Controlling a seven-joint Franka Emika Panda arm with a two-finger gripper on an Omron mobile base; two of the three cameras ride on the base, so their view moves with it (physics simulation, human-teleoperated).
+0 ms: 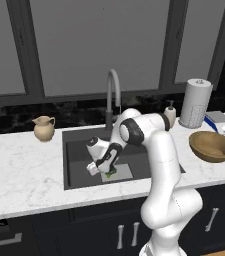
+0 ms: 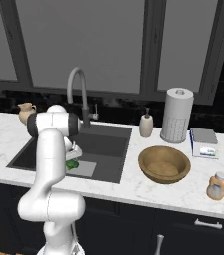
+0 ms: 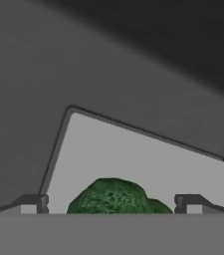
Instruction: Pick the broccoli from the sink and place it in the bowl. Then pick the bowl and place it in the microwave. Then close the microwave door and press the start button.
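Observation:
The broccoli (image 3: 114, 197) lies on the pale drain plate (image 3: 148, 164) at the bottom of the dark sink (image 1: 76, 150). My gripper (image 3: 111, 205) hangs low inside the basin, open, one fingertip (image 3: 30, 204) on each side of the floret without touching it. From the base views the broccoli (image 1: 109, 173) (image 2: 71, 164) peeks out just under my hand. The wooden bowl (image 1: 212, 146) (image 2: 164, 164) stands empty on the counter to the right of the sink (image 2: 108, 147). The microwave and its door are out of view.
A curved faucet (image 1: 113, 92) rises behind the sink. A beige jug (image 1: 44, 128) stands at the left. A soap bottle (image 2: 146, 123), paper towel roll (image 2: 177, 115), a small box (image 2: 203, 142) and an orange bottle (image 2: 217, 186) stand at the right.

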